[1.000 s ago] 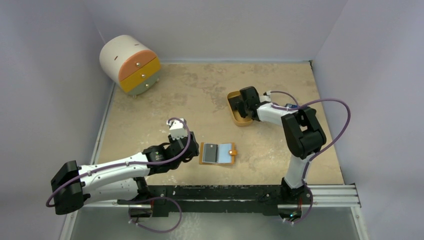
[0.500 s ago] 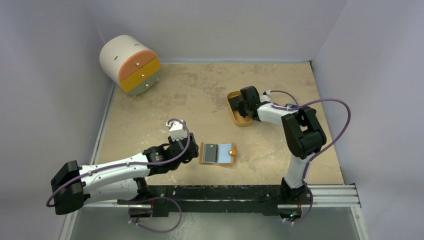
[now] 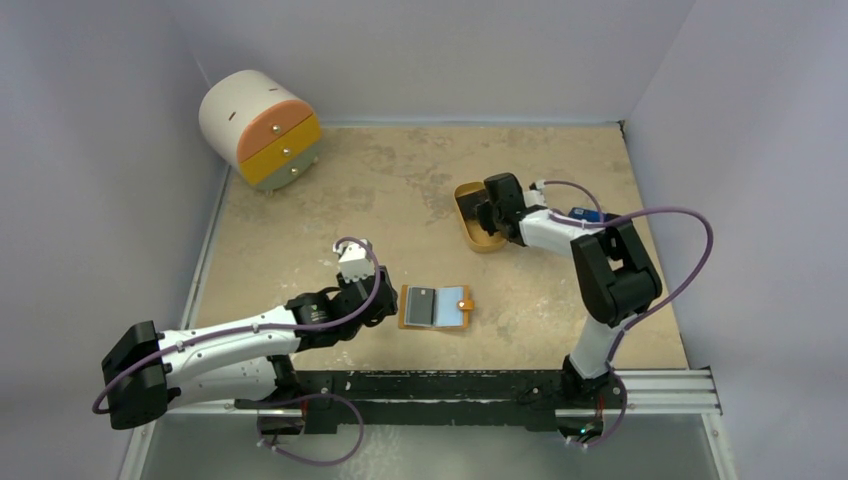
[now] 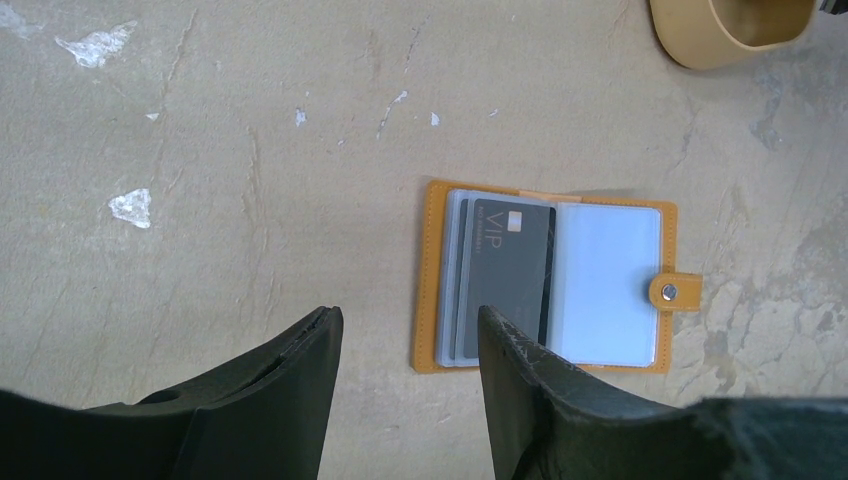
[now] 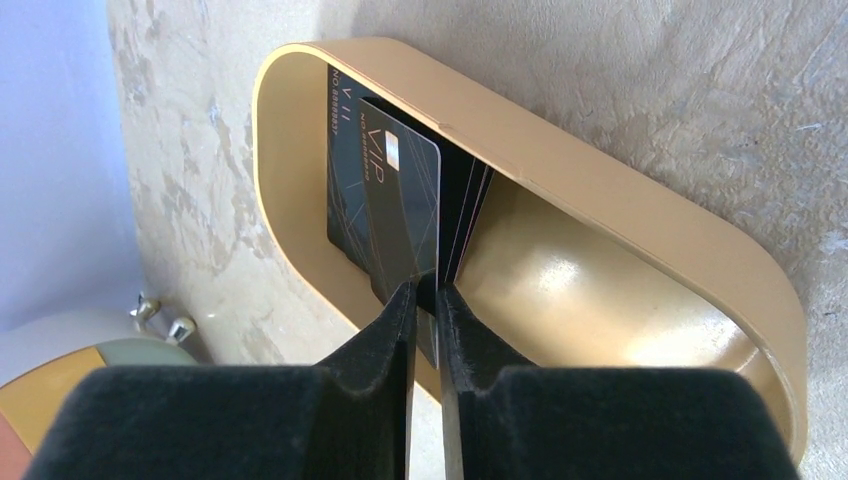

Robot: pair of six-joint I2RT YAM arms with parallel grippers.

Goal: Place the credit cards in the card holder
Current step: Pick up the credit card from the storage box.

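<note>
The card holder (image 3: 448,308) lies open on the table, orange with pale blue sleeves (image 4: 610,280). One dark credit card (image 4: 505,270) sits in its left side. My left gripper (image 4: 405,320) hovers open just left of the holder, touching nothing. Several black credit cards (image 5: 385,190) lie in the orange oval tray (image 5: 600,190). My right gripper (image 5: 427,290) reaches into that tray (image 3: 468,236), its fingers pinched on a long edge of the front card.
A round white drawer unit (image 3: 260,128) with orange and yellow fronts stands at the back left. The tray (image 4: 725,40) lies beyond the holder, to the right. Walls enclose the table on three sides.
The right gripper's fingers have closed in on the card in the tray, and its arm shifted slightly. The left arm and the card holder have not moved.
</note>
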